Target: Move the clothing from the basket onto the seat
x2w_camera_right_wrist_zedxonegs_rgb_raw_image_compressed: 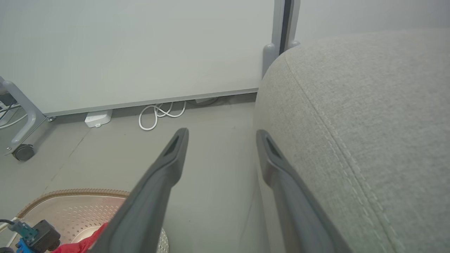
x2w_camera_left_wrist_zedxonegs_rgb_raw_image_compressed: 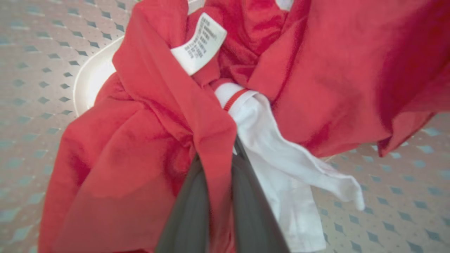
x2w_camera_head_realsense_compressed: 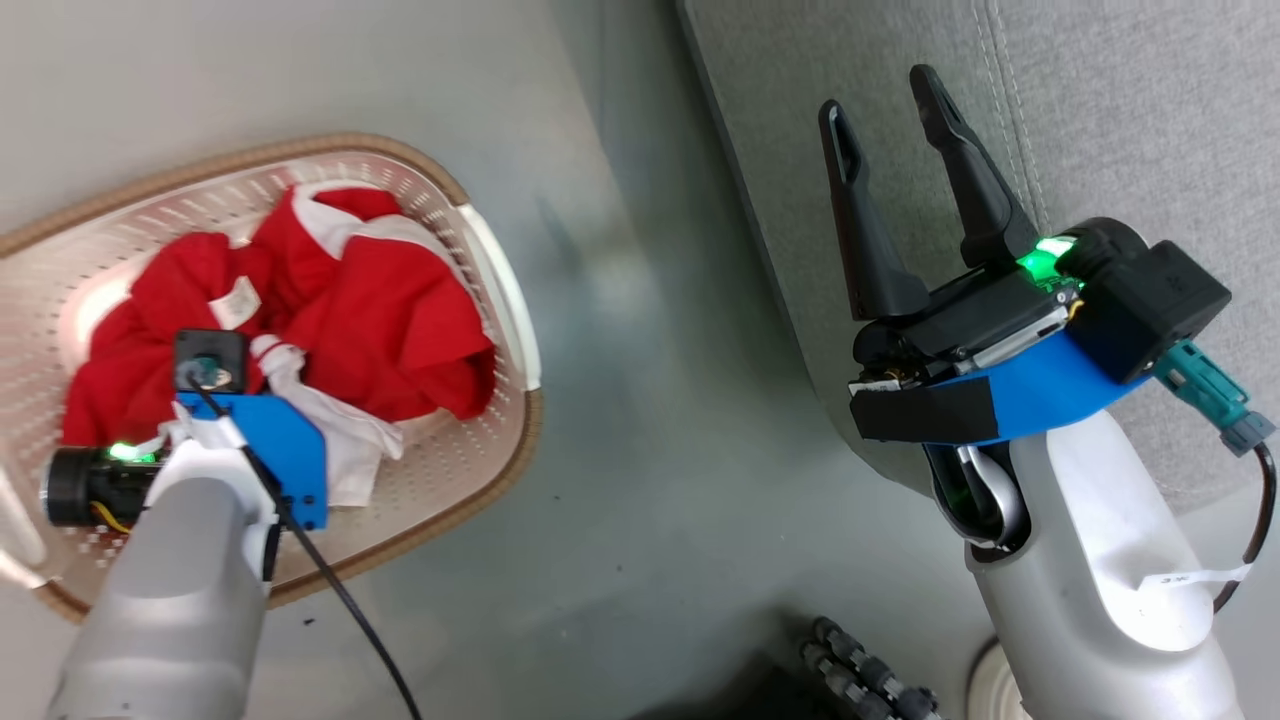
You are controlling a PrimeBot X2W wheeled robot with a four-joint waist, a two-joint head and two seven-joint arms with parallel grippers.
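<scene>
Left claw [x2w_camera_left_wrist_zedxonegs_rgb_raw_image_compressed: 217, 153] pinching red clothing [x2w_camera_left_wrist_zedxonegs_rgb_raw_image_compressed: 316, 70], heap lengthwise along basket [x2w_camera_head_realsense_compressed: 440, 470]; right claw [x2w_camera_head_realsense_compressed: 880, 92] spread beside seat [x2w_camera_head_realsense_compressed: 1150, 120]

One basket [x2w_camera_head_realsense_compressed: 528, 425], one heap of red-and-white clothing [x2w_camera_head_realsense_compressed: 380, 310], one seat [x2w_camera_head_realsense_compressed: 1130, 120], and two pincers: left pincer [x2w_camera_left_wrist_zedxonegs_rgb_raw_image_compressed: 218, 153], right pincer [x2w_camera_head_realsense_compressed: 880, 95].

Both pale grey forearms [x2w_camera_head_realsense_compressed: 1090, 560] are rounded, each with a bright blue wrist bracket [x2w_camera_head_realsense_compressed: 1040, 385]. The right gripper [x2w_camera_head_realsense_compressed: 876, 92] has 2 long dark slotted fingers [x2w_camera_head_realsense_compressed: 870, 240], a green light [x2w_camera_head_realsense_compressed: 1045, 255], a black camera block [x2w_camera_head_realsense_compressed: 1150, 300] and a teal plug [x2w_camera_head_realsense_compressed: 1210, 390] on a black cable [x2w_camera_head_realsense_compressed: 1262, 500]. A white paper tag [x2w_camera_head_realsense_compressed: 1190, 577] marks its forearm.
</scene>
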